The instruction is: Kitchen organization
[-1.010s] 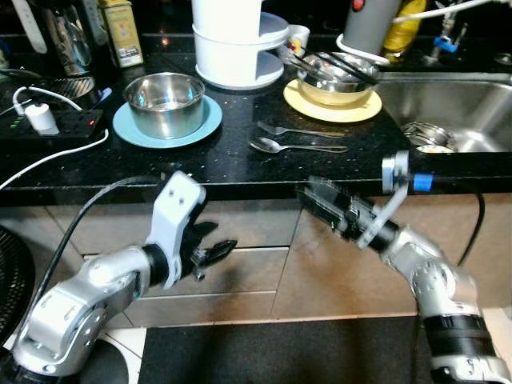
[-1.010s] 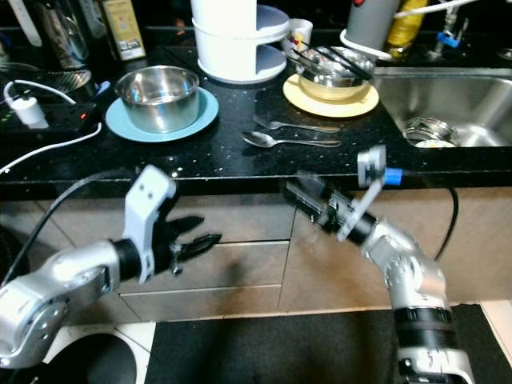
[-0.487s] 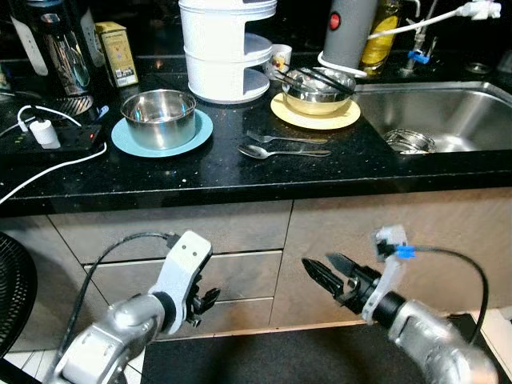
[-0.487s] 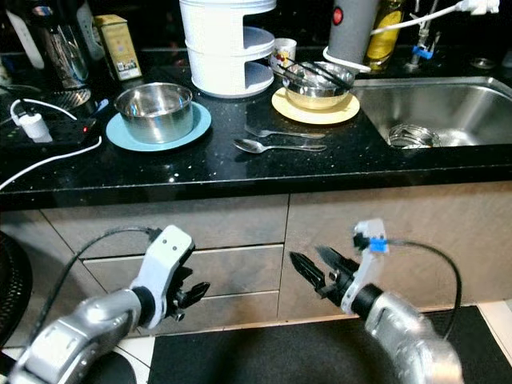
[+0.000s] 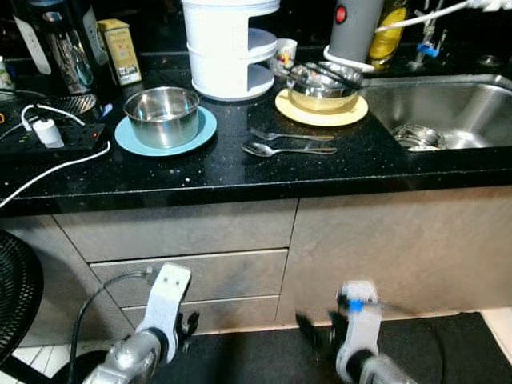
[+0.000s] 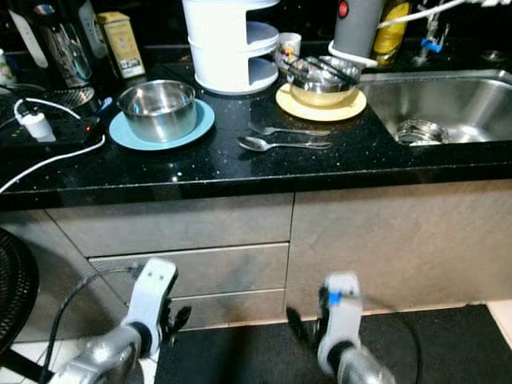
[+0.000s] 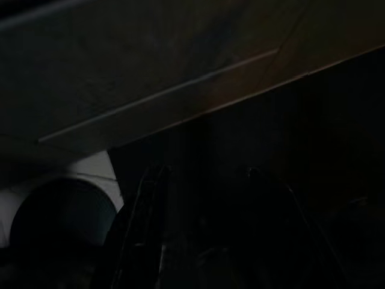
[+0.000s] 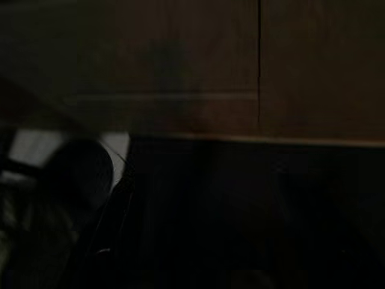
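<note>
On the black counter a steel bowl (image 5: 162, 112) sits on a blue plate (image 5: 128, 142). To its right lie a spoon (image 5: 276, 150) and a fork (image 5: 290, 134). Behind them a yellow plate (image 5: 320, 118) carries a metal bowl (image 5: 322, 78) with black utensils laid across it. Both arms hang low in front of the cabinets, well below the counter. My left gripper (image 5: 188, 326) is by the lower drawer, and the dark left wrist view shows its two fingers apart with nothing between them. My right gripper (image 5: 316, 330) is blurred above the dark floor mat.
A white stacked container (image 5: 226, 44) stands at the back of the counter. The steel sink (image 5: 456, 100) lies to the right. A power strip (image 5: 48, 138) with white cables is on the left. A black fan (image 5: 12, 296) stands on the floor at the left. Drawers (image 5: 216, 272) face me.
Both arms have dropped to well below the counter. With the arms lower, more of the cabinets shows.
</note>
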{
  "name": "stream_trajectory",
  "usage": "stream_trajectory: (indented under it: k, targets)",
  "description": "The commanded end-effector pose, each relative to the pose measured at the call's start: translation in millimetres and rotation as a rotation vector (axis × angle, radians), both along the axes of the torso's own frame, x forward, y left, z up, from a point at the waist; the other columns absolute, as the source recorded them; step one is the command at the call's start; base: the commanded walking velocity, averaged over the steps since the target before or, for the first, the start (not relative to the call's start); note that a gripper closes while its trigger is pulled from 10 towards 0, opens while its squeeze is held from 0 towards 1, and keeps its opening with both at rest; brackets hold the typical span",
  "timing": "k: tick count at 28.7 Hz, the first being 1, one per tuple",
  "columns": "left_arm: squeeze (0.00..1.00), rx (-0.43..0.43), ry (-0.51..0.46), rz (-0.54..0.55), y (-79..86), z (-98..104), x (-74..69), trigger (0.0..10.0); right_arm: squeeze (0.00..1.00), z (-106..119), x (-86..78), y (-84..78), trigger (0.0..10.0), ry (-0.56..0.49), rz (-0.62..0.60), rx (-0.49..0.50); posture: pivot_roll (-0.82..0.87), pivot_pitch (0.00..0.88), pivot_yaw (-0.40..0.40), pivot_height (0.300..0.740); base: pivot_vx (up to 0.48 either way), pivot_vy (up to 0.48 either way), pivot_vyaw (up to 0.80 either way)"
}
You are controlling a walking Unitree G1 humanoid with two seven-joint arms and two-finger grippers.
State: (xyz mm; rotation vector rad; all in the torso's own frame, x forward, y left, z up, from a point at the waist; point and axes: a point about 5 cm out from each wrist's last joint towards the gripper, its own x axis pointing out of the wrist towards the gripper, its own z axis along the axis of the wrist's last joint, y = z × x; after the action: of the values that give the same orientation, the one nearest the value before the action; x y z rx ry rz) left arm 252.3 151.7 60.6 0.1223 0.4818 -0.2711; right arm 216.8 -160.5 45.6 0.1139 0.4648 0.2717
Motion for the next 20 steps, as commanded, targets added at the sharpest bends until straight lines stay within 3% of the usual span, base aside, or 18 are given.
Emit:
stream_trajectory:
  k: [1,5,8,11,14,20]
  targets:
    - [0.00,0.026,0.019,-0.017,-5.4,-11.4,-7.9,10.0,0.00,-3.8,-8.1,-2.8,10.0,-0.010,0.002,-0.058,-0.14,0.272,-0.005,0.740,0.000,0.000,0.00]
    - [0.00,0.042,0.025,-0.061,-17.5,-18.9,-13.9,10.0,0.00,-28.3,-25.7,-8.6,10.0,0.048,-0.022,-0.110,-0.15,0.248,-0.025,0.740,0.000,0.000,0.00]
    - [0.00,0.055,0.031,-0.079,-18.9,-25.4,-17.6,10.0,0.00,-41.8,-37.3,-2.1,10.0,0.090,-0.026,-0.109,-0.16,0.242,-0.037,0.740,0.000,0.000,0.00]
    - [0.00,0.061,0.037,-0.081,-18.5,-27.8,-18.3,10.0,0.00,-45.3,-40.0,-0.4,10.0,0.100,-0.023,-0.112,-0.16,0.242,-0.037,0.740,0.000,0.000,0.00]
    - [0.00,0.091,0.063,-0.066,-4.5,-38.9,-21.8,10.0,0.00,-56.2,-46.8,16.1,10.0,0.140,-0.045,-0.064,-0.14,0.221,-0.067,0.740,0.000,0.000,0.00]
    - [0.00,0.092,0.080,0.026,4.9,-40.6,-19.9,10.0,0.00,-58.0,-43.3,26.1,10.0,0.145,-0.022,-0.040,-0.10,0.220,-0.063,0.740,0.000,0.000,0.00]
